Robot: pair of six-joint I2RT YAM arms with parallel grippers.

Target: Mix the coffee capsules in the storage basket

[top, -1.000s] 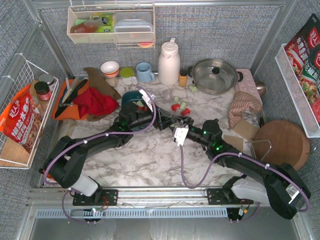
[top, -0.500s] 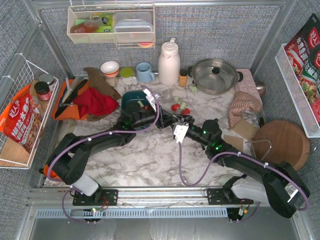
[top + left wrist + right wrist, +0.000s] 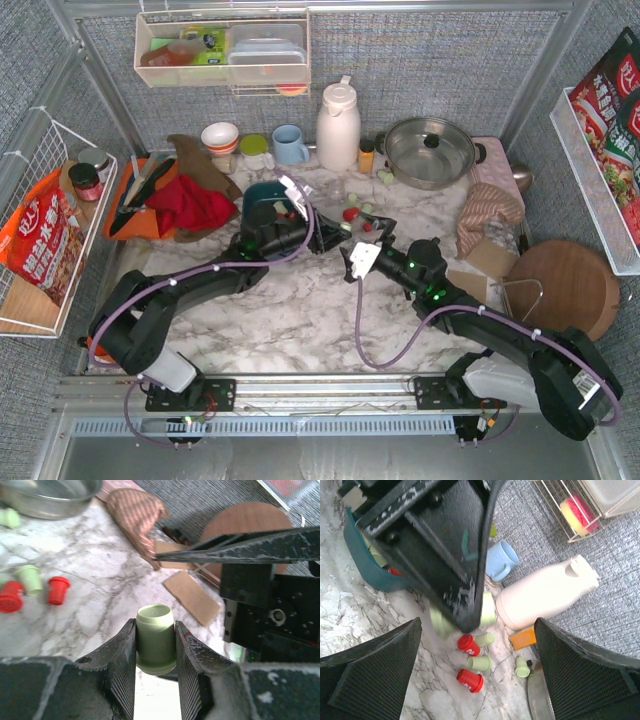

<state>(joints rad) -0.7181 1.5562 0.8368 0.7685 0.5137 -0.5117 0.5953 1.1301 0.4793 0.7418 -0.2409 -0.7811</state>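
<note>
The left pincer (image 3: 155, 647) clamps a mint capsule (image 3: 155, 630). Left of the spread-apart right pincer (image 3: 476, 627), the storage basket (image 3: 364, 564) holds red and green capsules (image 3: 379, 558).

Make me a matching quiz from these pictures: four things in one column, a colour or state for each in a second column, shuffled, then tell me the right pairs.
Things
1. mug
2. jug
3. basket
4. green capsule at the centre of the left wrist view

Colour or state
A. dark teal
B. clamped in the left gripper
C. light blue
D. white

Pairs: 1-C, 2-D, 3-A, 4-B
</note>
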